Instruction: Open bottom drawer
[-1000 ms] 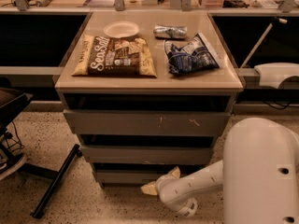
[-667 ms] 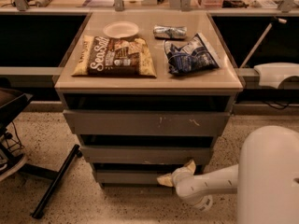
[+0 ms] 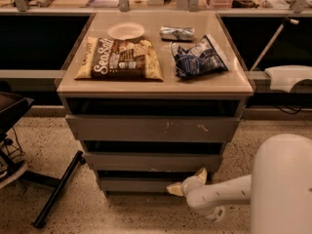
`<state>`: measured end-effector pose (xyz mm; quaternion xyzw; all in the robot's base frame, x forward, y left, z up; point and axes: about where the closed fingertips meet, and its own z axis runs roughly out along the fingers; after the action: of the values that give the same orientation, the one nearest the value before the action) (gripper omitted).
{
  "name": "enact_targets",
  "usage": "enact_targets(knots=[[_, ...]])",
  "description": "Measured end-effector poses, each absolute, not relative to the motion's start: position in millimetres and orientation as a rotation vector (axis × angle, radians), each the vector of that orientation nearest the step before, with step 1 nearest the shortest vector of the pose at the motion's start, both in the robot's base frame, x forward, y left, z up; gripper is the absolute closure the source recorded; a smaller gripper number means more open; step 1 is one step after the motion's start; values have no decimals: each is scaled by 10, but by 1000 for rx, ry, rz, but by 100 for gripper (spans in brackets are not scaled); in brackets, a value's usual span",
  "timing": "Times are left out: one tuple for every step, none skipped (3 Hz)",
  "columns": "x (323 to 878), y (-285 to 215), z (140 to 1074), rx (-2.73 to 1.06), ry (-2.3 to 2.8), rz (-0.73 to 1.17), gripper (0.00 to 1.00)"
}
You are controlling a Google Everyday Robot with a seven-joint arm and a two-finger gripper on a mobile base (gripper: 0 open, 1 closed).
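The bottom drawer (image 3: 131,185) is the narrowest of three stacked grey fronts, low under the cabinet, and it looks closed. Above it are the mid-sized front (image 3: 146,161) and the tall scratched front (image 3: 151,128). My gripper (image 3: 187,182) is at the right end of the bottom drawer's front, reaching in from the right on a white arm (image 3: 229,191). Its two tan fingertips are spread apart: one (image 3: 201,173) points up towards the gap above the drawer, the other (image 3: 173,189) lies against the front's face.
On the cabinet top (image 3: 214,85) lie a Sea Salt chips bag (image 3: 119,58), a white plate (image 3: 126,30), a silver packet (image 3: 177,32) and a blue bag (image 3: 200,56). A black chair base (image 3: 53,191) stands on the floor at left. The white robot body (image 3: 282,184) fills the lower right.
My gripper has moved right along the bottom drawer's front, from near its middle to its right end. The white robot body has shifted right. The drawers have not moved.
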<state>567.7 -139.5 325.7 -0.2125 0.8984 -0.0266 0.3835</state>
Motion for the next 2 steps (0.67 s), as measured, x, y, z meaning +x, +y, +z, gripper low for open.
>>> enact_targets(knots=[[5440,-1693,3026,-528,2277,4,0],[5446,-1686,3028,-529,2276,4,0]])
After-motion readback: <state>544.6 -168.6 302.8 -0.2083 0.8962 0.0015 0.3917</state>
